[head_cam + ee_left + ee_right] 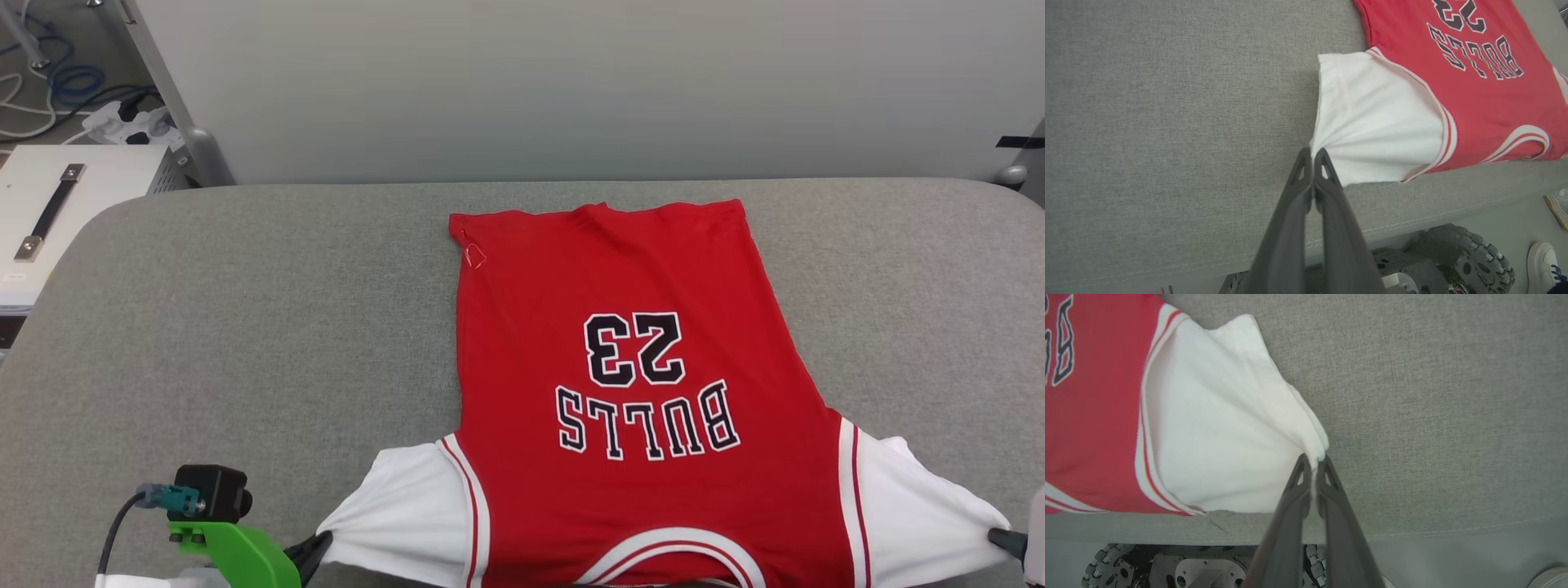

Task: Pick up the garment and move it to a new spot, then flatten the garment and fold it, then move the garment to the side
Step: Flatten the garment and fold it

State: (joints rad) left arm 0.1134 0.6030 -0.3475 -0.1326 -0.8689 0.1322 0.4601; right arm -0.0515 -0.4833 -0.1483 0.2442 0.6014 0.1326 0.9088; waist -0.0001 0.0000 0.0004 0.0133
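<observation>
At the front edge of the mostly bare cushion (245,327), left tool (1312,152) and right tool (1314,459) each clamp 1 garment (620,278) sleeve.

My head camera looks down across the grey fabric-covered table (245,327). My wrist cameras ride close, sighting along my dark fingers (1290,224); each shares with it one white sleeve (1372,122) of the red jersey (620,278).

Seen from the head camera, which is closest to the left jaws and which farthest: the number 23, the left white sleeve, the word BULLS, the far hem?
1. Left white sleeve, lower left, pinched.
2. Word BULLS, mid-chest.
3. Number 23, just beyond.
4. Far hem, top edge.
</observation>
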